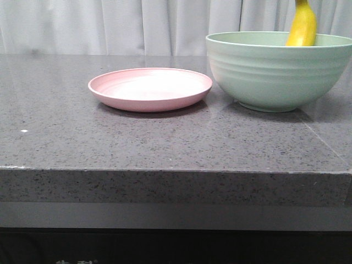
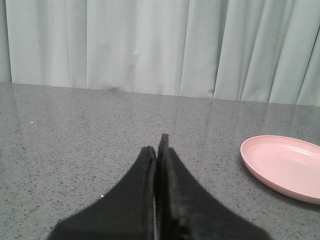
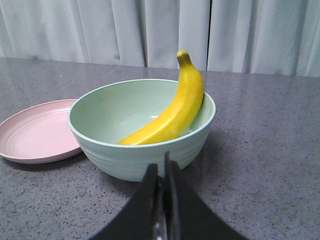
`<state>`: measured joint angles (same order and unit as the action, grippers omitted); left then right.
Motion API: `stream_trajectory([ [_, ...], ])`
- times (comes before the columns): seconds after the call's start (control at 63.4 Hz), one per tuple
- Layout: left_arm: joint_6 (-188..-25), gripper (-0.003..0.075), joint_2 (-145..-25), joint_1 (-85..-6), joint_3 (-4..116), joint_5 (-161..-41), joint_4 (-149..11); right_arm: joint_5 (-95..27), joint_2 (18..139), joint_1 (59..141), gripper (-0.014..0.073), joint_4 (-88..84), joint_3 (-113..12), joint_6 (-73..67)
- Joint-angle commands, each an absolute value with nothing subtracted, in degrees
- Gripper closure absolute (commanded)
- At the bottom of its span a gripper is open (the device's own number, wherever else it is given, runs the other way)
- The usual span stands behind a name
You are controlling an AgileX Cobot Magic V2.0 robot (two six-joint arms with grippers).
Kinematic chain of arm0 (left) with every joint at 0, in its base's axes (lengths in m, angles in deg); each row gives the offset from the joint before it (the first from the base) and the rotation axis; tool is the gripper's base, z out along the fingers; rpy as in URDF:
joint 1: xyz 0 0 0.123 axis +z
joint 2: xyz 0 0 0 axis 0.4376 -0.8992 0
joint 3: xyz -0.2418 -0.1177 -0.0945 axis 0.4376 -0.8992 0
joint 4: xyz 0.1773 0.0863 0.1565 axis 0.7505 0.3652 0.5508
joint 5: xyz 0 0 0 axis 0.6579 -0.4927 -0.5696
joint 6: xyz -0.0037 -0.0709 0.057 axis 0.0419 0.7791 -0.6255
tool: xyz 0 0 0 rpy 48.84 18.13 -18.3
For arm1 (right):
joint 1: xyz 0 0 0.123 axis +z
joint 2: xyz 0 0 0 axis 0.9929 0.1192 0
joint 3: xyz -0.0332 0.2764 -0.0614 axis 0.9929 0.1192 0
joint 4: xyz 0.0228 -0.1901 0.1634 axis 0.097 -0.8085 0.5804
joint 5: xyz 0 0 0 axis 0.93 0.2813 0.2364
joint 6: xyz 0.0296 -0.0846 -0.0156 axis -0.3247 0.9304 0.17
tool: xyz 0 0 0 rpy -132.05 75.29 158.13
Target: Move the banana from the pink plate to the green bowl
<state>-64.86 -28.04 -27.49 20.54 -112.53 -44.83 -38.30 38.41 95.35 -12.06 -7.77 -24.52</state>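
The yellow banana (image 3: 172, 116) leans inside the pale green bowl (image 3: 145, 160), its stem end sticking up over the rim; its top also shows in the front view (image 1: 302, 26) above the green bowl (image 1: 275, 74). The pink plate (image 1: 149, 88) sits empty left of the bowl and shows in the left wrist view (image 2: 282, 166) and the right wrist view (image 3: 35, 132). My right gripper (image 3: 162, 167) is shut and empty, high over the table just short of the bowl. My left gripper (image 2: 156, 145) is shut and empty over bare table, apart from the plate. Neither gripper shows in the front view.
The grey speckled stone table (image 1: 110, 143) ends at a front edge (image 1: 165, 170) in the front view. A pale curtain (image 1: 137, 25) hangs behind the table.
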Motion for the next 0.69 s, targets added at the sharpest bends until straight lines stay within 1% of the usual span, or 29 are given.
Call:
stream_trajectory([
  [0.0, -64.5, 0.0739, -28.9, -27.5, 22.0, -107.5, -45.4, -43.1, 38.7, 95.3, 0.0662, -12.6, -9.3, -23.8],
  [0.174, -64.5, 0.0739, -28.9, -27.5, 22.0, -107.5, -45.4, -43.1, 38.7, 95.3, 0.0662, -12.6, -9.3, -23.8],
  [0.268, -64.5, 0.0739, -28.0, -27.5, 19.7, -107.3, -44.0, -43.1, 38.7, 95.3, 0.0662, -12.6, -9.3, -23.8],
  [0.363, -64.5, 0.0739, -25.2, -28.7, 14.7, -109.9, -42.3, -43.1, 38.7, 95.3, 0.0662, -12.6, -9.3, -23.8],
  [0.473, -64.5, 0.0739, -25.5, -30.9, 9.2, -109.6, -40.7, -43.1, 38.7, 95.3, 0.0662, -12.6, -9.3, -23.8],
  [0.679, -64.5, 0.0739, -25.5, -31.0, -0.7, -101.2, -41.7, -43.1, 38.7, 95.3, 0.0662, -12.6, -9.3, -23.8],
])
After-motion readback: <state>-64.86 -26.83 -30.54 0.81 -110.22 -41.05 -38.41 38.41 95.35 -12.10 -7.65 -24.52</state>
